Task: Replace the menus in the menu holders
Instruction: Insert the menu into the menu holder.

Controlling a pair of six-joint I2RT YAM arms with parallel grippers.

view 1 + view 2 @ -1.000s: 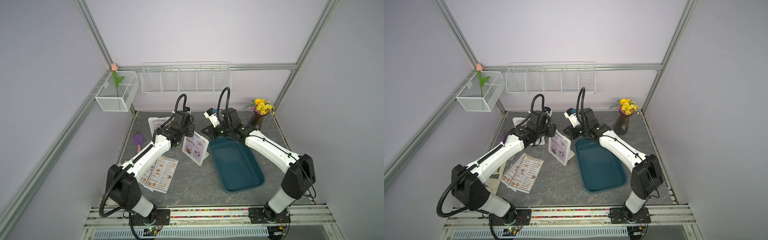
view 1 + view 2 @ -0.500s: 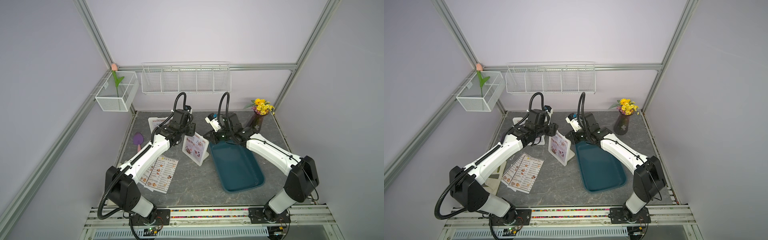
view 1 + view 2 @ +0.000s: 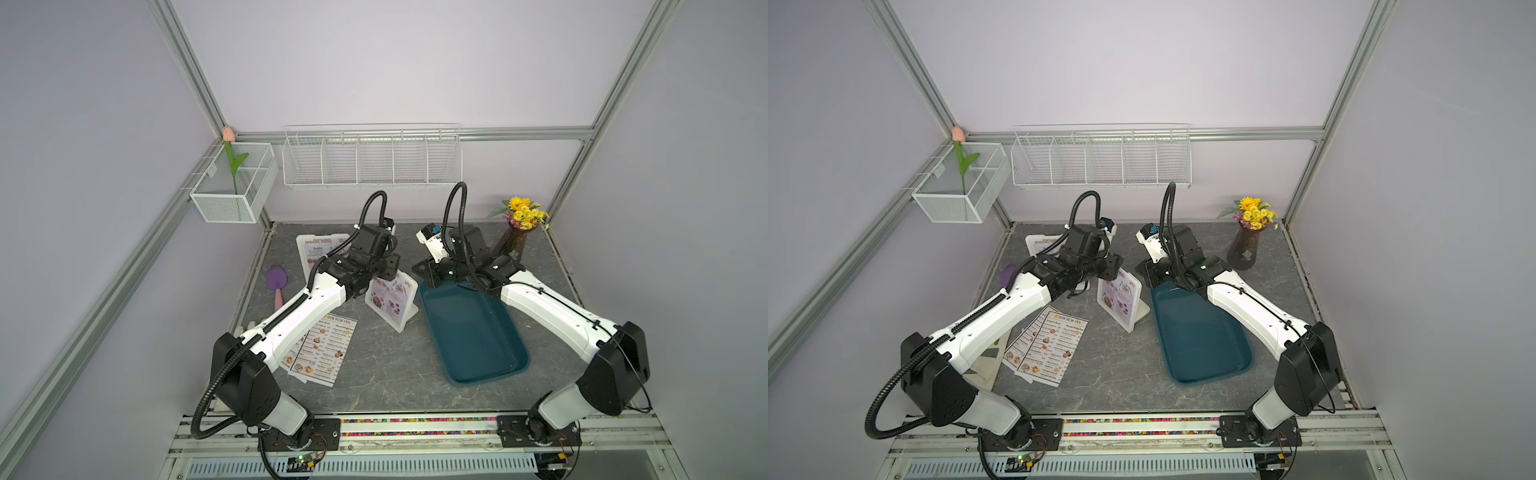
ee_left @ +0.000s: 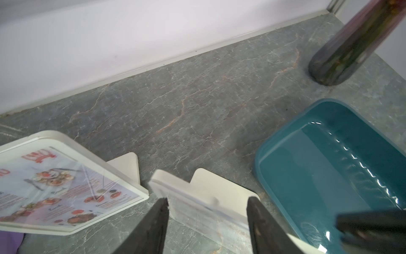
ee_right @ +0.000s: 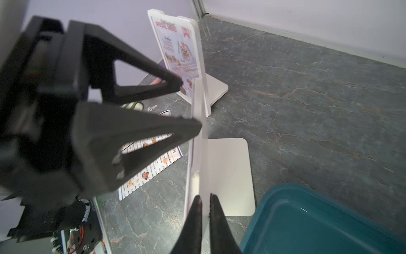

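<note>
- Beyond the left end effector [image 4: 207, 200], on the side away from the right arm, the second menu holder [image 5: 196, 44] stands with a red-headed sheet in it. Back toward that arm's base, the DIM SUM INN menus [image 3: 328, 353] lie flat on the counter [image 3: 395, 374].
- Between that end effector's spread fingers runs the top edge of the near menu holder [image 5: 228, 176]. The tips sit at the frame's front side; I cannot tell whether they press on it, and nothing is clamped. I judge the step in hand to be emptying this holder.
- Below both end effectors the near menu holder stands upright on its base, long axis vertical and leaning back a little. Its clear front faces the left arm's side, red heading uppermost. The SPECIAL MENU sheet [image 3: 390, 299] looks fully seated.
- Just beside the holder's top corner, toward the tray, the right end effector [image 5: 204, 195] is nearly shut; whether the thin upper edge or the paper is caught in it is unclear. The next move probably calls for a straight pull along the long axis, with the left end effector bracing the frame so it neither tips nor lifts.
- Just beside the right end effector, toward its own arm, lies the teal tray [image 3: 469, 332].
</note>
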